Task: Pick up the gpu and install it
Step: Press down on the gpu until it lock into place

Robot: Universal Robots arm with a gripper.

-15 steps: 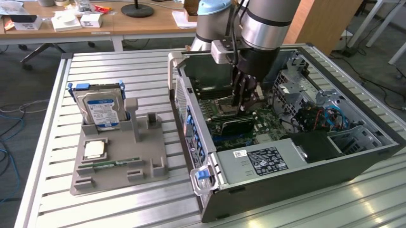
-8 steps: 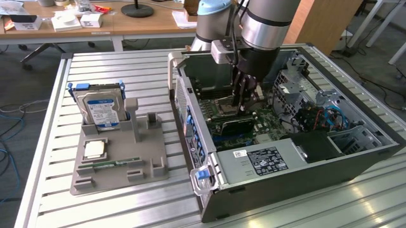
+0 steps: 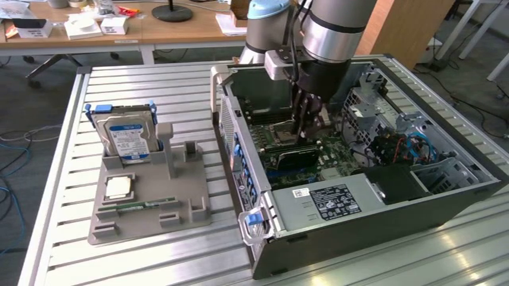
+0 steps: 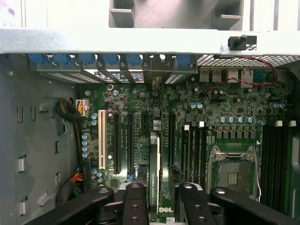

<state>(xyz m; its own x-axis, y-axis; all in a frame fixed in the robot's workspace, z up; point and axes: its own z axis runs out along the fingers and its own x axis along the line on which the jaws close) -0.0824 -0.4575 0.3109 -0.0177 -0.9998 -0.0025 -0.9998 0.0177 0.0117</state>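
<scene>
Close to me, a grey holder (image 3: 147, 202) sits on the slatted metal table (image 3: 56, 238). A silver hard drive (image 3: 126, 136) with a blue label stands upright in it.

Just beside it lies the open computer case (image 3: 350, 196). The robot's hand (image 3: 306, 128) reaches down inside. Its two black fingers (image 4: 136, 206) sit on both sides of the gpu (image 4: 154, 187) and look partly closed around it. The thin dark card stands on its edge on the green board (image 4: 225, 108).

Further back stands a wooden desk (image 3: 191, 30).
</scene>
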